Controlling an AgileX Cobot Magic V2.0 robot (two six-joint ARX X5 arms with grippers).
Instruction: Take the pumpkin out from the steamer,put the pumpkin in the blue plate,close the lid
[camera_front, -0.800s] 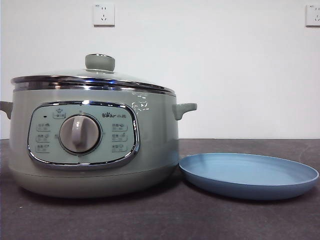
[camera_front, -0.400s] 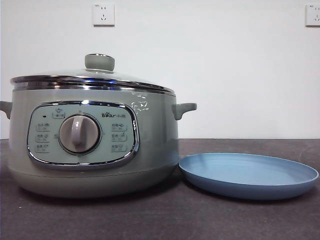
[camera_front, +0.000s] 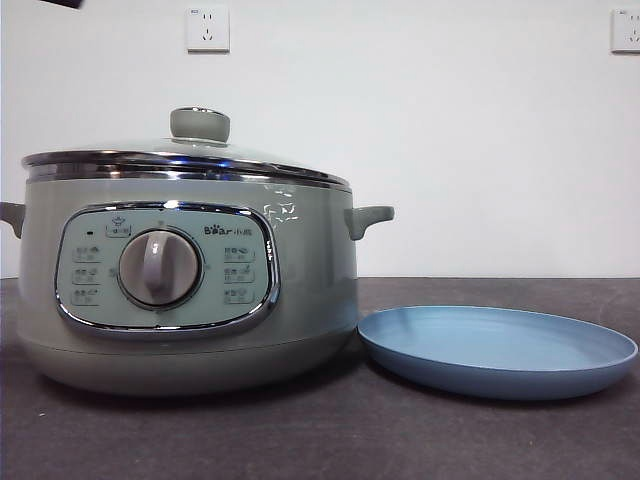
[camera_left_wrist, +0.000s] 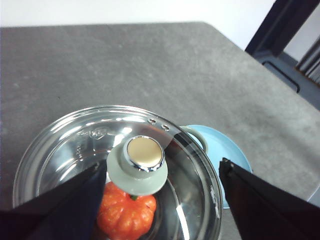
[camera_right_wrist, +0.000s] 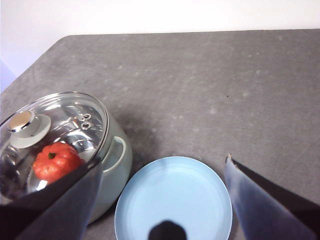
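Observation:
The sage-green steamer (camera_front: 190, 290) stands at the table's left with its glass lid (camera_front: 185, 155) resting on it, knob (camera_front: 199, 124) on top. Through the glass shows the orange-red pumpkin (camera_left_wrist: 125, 212), also seen as the pumpkin (camera_right_wrist: 56, 161) from the right wrist. My left gripper (camera_left_wrist: 161, 165) hangs open above the lid (camera_left_wrist: 75, 145), its jaws on either side of the knob (camera_left_wrist: 137, 167) and not touching it. The blue plate (camera_front: 497, 350) lies bare just right of the steamer. Above the plate (camera_right_wrist: 173, 200) my right gripper (camera_right_wrist: 163, 160) is open and holds nothing.
Dark grey tabletop (camera_front: 320, 440) runs in front of the steamer and plate. A black arm tip (camera_front: 60, 3) shows at the front view's top left corner. A white wall with sockets (camera_front: 207, 28) stands behind. The steamer's side handle (camera_front: 368, 220) reaches toward the plate.
A black arm tip has come into the front view's top left corner. Steamer, lid and plate have not moved.

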